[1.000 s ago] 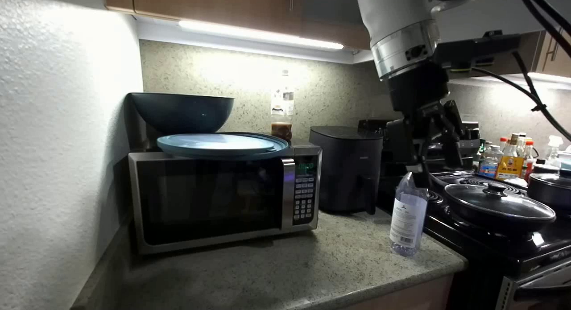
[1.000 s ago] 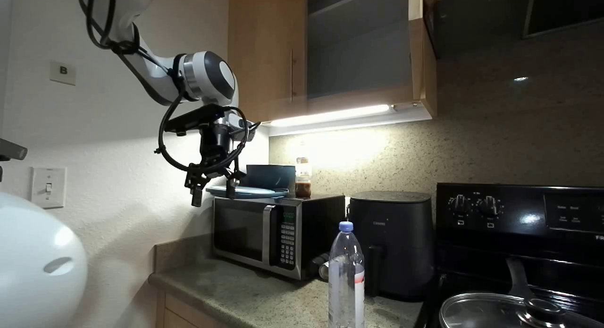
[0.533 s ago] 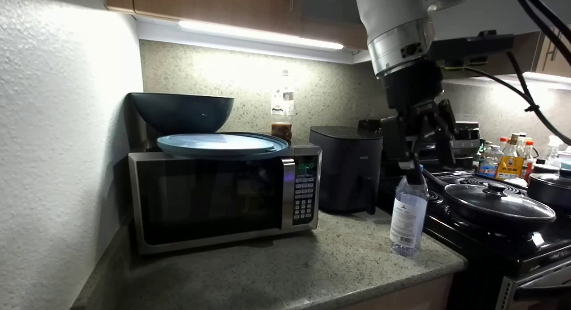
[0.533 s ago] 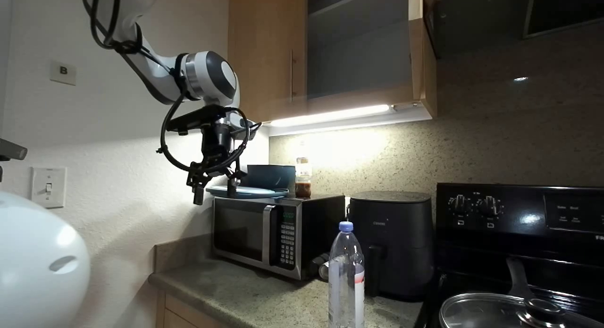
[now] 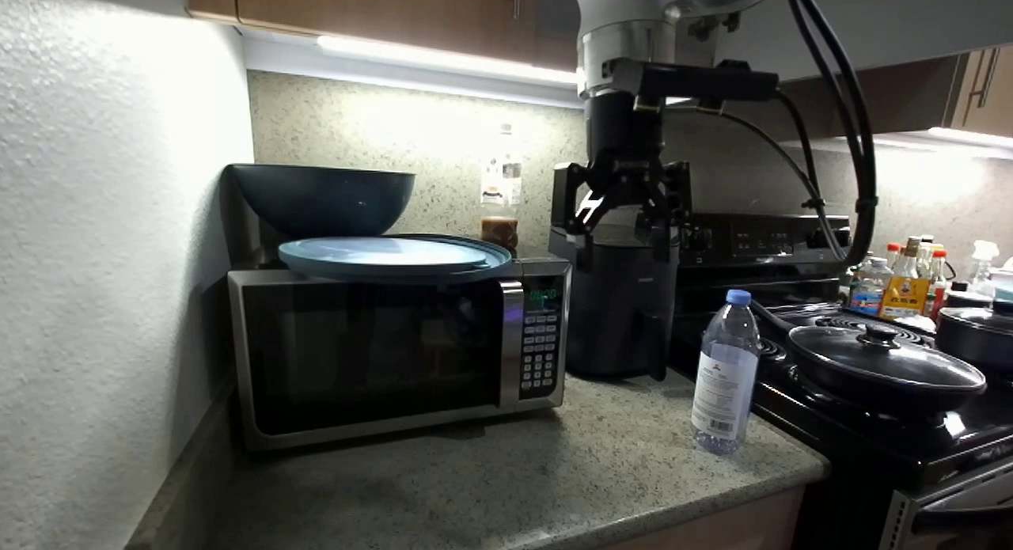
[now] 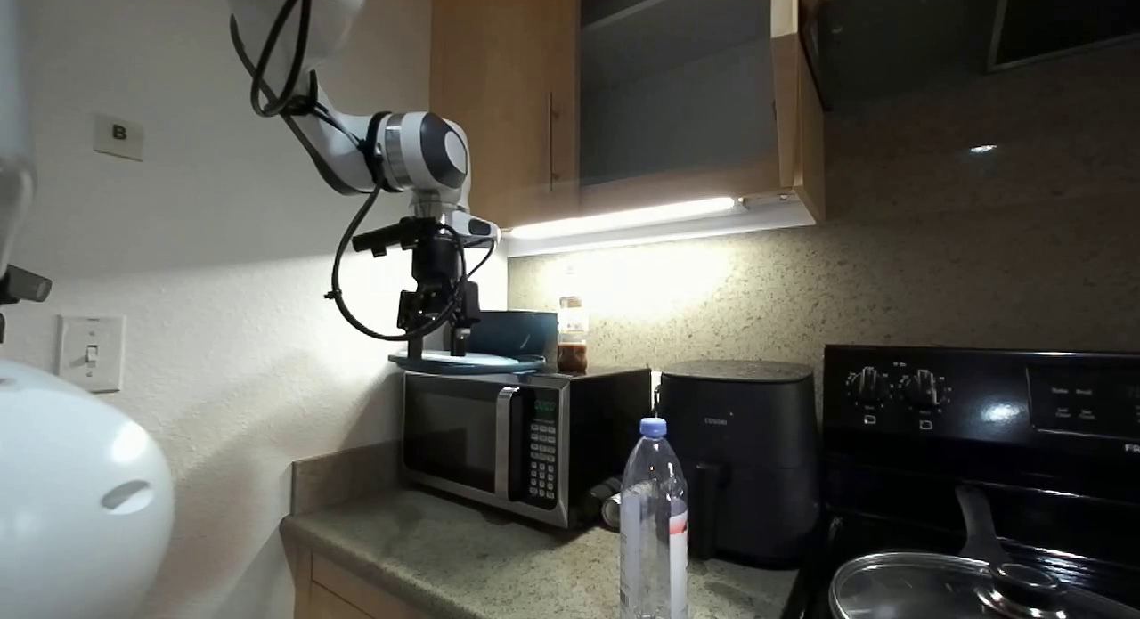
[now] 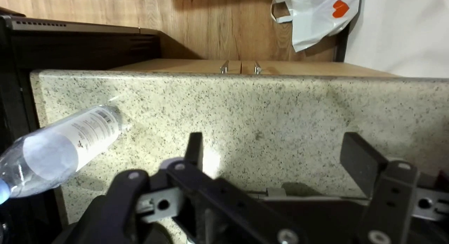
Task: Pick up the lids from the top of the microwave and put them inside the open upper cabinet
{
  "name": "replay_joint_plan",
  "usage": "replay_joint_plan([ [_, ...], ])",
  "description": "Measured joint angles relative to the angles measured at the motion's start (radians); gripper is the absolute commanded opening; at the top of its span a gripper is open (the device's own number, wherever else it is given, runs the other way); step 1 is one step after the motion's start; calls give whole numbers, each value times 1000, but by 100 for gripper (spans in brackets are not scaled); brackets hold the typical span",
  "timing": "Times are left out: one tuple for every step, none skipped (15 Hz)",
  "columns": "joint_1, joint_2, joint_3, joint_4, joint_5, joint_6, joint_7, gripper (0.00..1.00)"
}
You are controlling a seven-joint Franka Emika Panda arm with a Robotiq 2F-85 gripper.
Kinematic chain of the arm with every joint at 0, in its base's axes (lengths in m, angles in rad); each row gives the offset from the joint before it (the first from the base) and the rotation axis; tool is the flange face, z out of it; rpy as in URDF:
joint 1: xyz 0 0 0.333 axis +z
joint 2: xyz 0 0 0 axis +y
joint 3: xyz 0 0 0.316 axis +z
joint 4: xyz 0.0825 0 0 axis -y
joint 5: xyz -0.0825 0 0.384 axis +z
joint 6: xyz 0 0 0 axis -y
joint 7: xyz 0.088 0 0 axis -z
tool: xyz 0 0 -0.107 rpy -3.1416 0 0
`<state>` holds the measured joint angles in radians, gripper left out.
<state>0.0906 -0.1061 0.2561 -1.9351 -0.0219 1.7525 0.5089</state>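
Note:
Two pale blue-grey lids lie stacked, slightly offset, on top of the silver microwave; their rim overhangs its front. The lids also show in an exterior view, partly behind my fingers. My gripper points straight down, right of the lids and higher than the microwave's top, in front of the black appliance. Its jaws are wide apart; in the wrist view only countertop and a dark edge show between the fingers. The upper cabinet hangs above, its right-hand bay open onto a grey interior.
A dark bowl sits behind the lids against the wall, with a tall bottle beside it. The black rounded appliance stands right of the microwave. A clear blue-capped bottle stands near the counter's stove end. A lidded pan rests on the stove.
My gripper has risen and moved closer to the microwave, away from the blue-capped bottle it overlapped in view, and turned from tilted to upright. The lids have not moved.

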Motion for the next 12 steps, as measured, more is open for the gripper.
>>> replay_joint_plan([
  [4,16,0,19,-12,-1,21,100],
  [6,24,0,30,-16,-1,30,100],
  [7,28,0,35,-18,-1,32,100],
  [7,29,0,36,-19,-1,32,100],
  [7,29,0,36,-19,-1,32,100],
  [9,29,-2,36,-19,-1,32,100],
  [13,31,-6,37,-18,5,32,100],
  [19,38,-10,42,-17,19,32,100],
  [24,52,-11,54,-16,37,36,100],
  [31,73,-12,73,-15,56,48,100],
  [38,101,-13,98,-10,74,63,100],
  [47,132,-14,127,-4,89,77,100],
])
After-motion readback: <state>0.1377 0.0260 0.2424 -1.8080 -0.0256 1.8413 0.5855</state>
